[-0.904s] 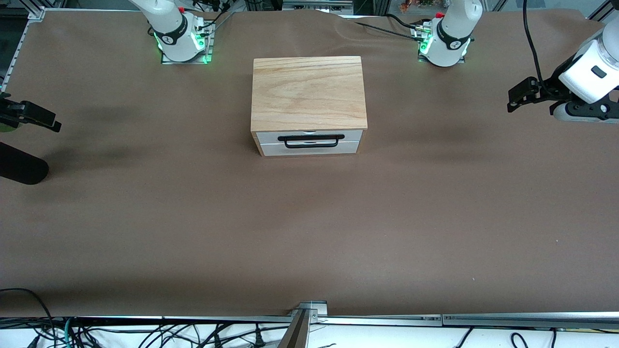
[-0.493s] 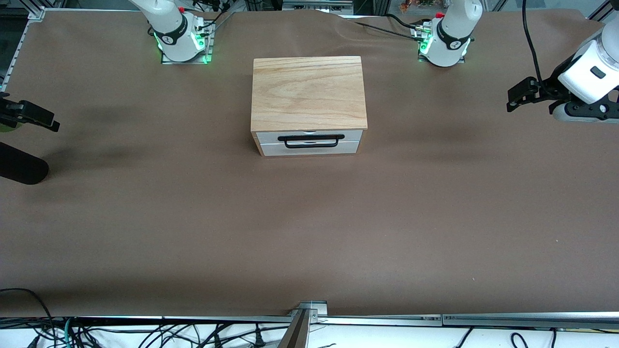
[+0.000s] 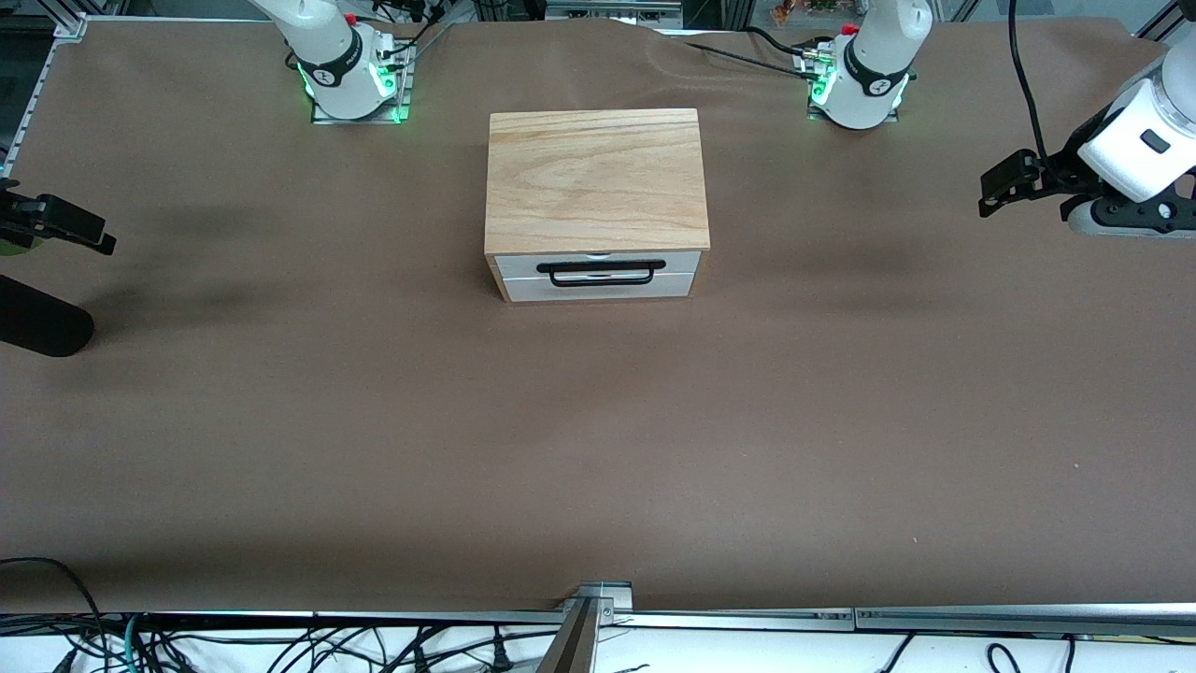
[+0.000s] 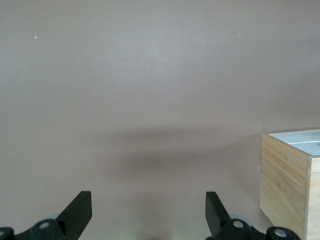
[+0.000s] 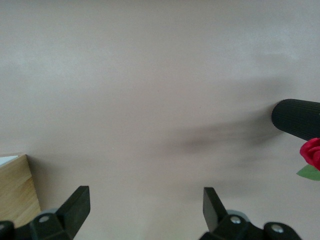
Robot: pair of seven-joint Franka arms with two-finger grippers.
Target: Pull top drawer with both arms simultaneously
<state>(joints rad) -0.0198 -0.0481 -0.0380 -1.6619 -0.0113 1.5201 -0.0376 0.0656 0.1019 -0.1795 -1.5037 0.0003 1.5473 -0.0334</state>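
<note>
The light-wood cabinet [image 3: 595,178] stands mid-table between the two arm bases. Its top drawer [image 3: 512,264] is pushed in flush, a white front with a long black bar handle [image 3: 601,266]. My left gripper [image 3: 1004,182] hovers over the table toward the left arm's end, well clear of the cabinet. It is open [image 4: 148,210] with nothing between its fingers, and the cabinet's side [image 4: 285,175] shows at the view's edge. My right gripper [image 3: 65,224] hovers at the right arm's end, also open [image 5: 146,207] and empty, with a cabinet corner [image 5: 15,190] in sight.
A black ribbed cylinder [image 3: 42,322] lies at the table's edge under the right gripper, and is also in the right wrist view [image 5: 297,119] beside a red flower [image 5: 312,152]. Brown cloth [image 3: 598,449] covers the whole table. Cables hang along the front rail.
Both grippers have shifted only very slightly. The drawer and cabinet have not moved.
</note>
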